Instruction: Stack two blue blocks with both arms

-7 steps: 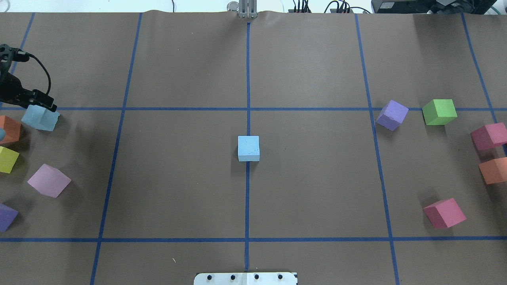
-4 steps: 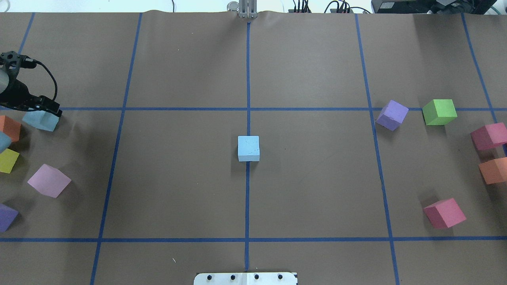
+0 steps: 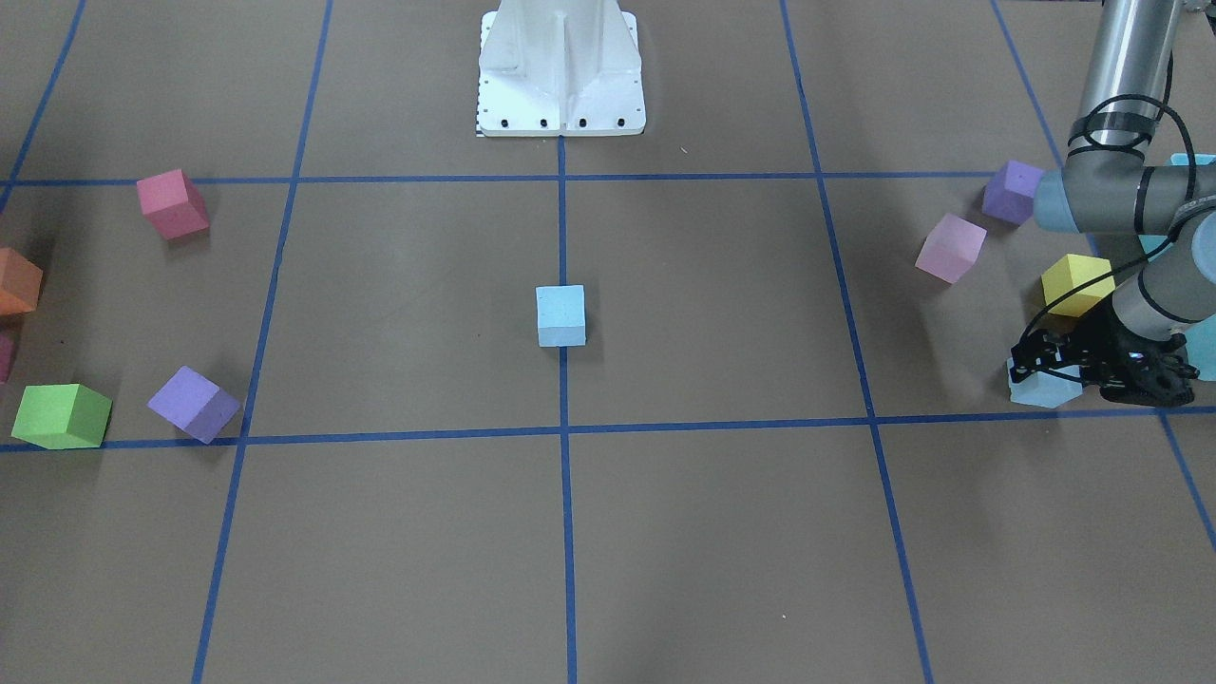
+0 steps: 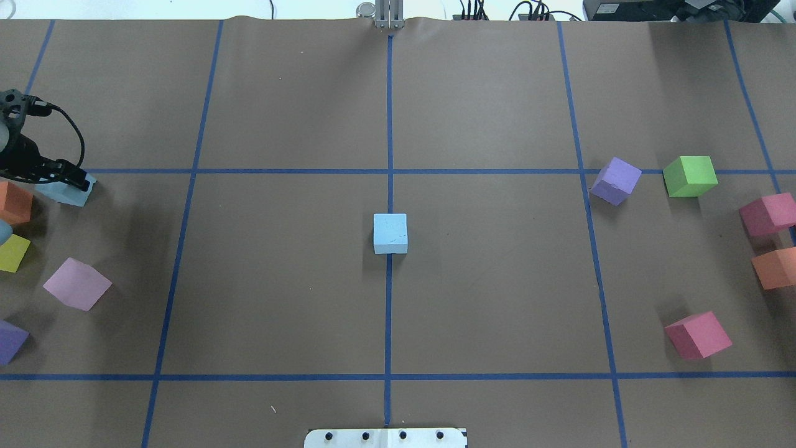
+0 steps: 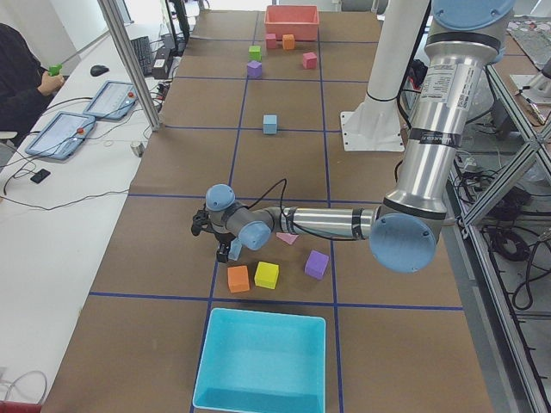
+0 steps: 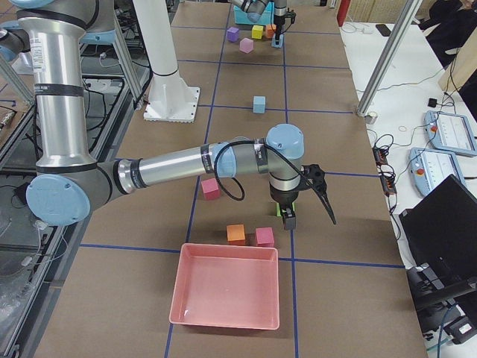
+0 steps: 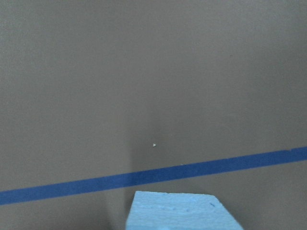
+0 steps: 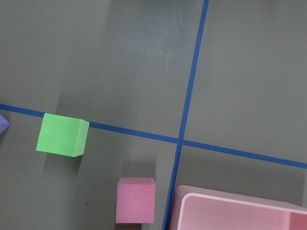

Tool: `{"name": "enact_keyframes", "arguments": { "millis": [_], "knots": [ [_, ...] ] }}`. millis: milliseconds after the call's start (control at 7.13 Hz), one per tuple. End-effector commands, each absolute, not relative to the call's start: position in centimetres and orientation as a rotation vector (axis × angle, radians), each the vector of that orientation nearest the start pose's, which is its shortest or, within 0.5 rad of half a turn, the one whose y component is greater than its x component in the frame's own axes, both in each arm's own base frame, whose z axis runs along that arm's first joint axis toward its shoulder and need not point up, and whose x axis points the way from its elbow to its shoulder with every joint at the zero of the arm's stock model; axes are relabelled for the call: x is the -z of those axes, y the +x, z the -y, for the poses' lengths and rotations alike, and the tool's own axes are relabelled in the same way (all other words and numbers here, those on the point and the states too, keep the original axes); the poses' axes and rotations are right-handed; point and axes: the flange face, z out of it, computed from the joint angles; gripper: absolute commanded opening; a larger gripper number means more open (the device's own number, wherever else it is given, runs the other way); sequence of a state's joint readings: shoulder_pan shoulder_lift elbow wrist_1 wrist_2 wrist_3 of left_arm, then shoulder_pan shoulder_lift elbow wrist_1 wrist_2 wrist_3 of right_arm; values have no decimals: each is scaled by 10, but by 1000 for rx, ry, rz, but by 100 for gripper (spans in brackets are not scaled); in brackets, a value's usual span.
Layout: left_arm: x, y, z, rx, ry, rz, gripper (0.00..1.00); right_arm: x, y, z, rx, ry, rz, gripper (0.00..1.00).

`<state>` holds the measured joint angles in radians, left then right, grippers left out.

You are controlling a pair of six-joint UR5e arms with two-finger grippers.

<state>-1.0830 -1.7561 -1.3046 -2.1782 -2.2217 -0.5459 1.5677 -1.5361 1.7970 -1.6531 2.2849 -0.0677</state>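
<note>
One blue block (image 4: 390, 233) sits alone at the table's centre, on the middle tape line; it also shows in the front view (image 3: 560, 315). The second blue block (image 4: 73, 193) lies at the far left by the cross tape line. My left gripper (image 4: 62, 177) is low over it, fingers straddling its top, and looks open. The front view shows the gripper (image 3: 1054, 369) on that block (image 3: 1040, 393). The left wrist view shows only the block's top edge (image 7: 177, 211). My right gripper (image 6: 307, 218) hangs near the green cube (image 6: 280, 211); it is open and empty.
Orange (image 4: 13, 202), yellow (image 4: 12, 252), pink (image 4: 77, 284) and purple (image 4: 9, 341) cubes crowd the left block. Purple (image 4: 615, 180), green (image 4: 689, 176), magenta (image 4: 698, 335) and orange (image 4: 774, 267) cubes lie at the right. A turquoise bin (image 5: 263, 361) and a pink bin (image 6: 226, 294) stand at the table's ends.
My left gripper has come down onto the left blue block and now covers more of it. The centre block and the other cubes have not moved.
</note>
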Motion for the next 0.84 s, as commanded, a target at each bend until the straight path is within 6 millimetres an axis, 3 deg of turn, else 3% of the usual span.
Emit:
{"name": "enact_keyframes", "arguments": {
  "millis": [0,140,421,561,701],
  "knots": [
    [-631,222,557,-127,120,-803,65,-541,67,507,131,195,706,100],
    [-630,223,558,-128,121,-803,56,-540,67,507,128,195,706,100],
    [-624,224,561,-134,129,-808,51,-539,67,508,127,197,706,100],
    [-614,227,564,-142,130,-825,50,-538,67,508,128,198,706,100],
    [-588,234,569,-158,120,-872,50,-538,67,508,126,198,706,100]
  ]
}}
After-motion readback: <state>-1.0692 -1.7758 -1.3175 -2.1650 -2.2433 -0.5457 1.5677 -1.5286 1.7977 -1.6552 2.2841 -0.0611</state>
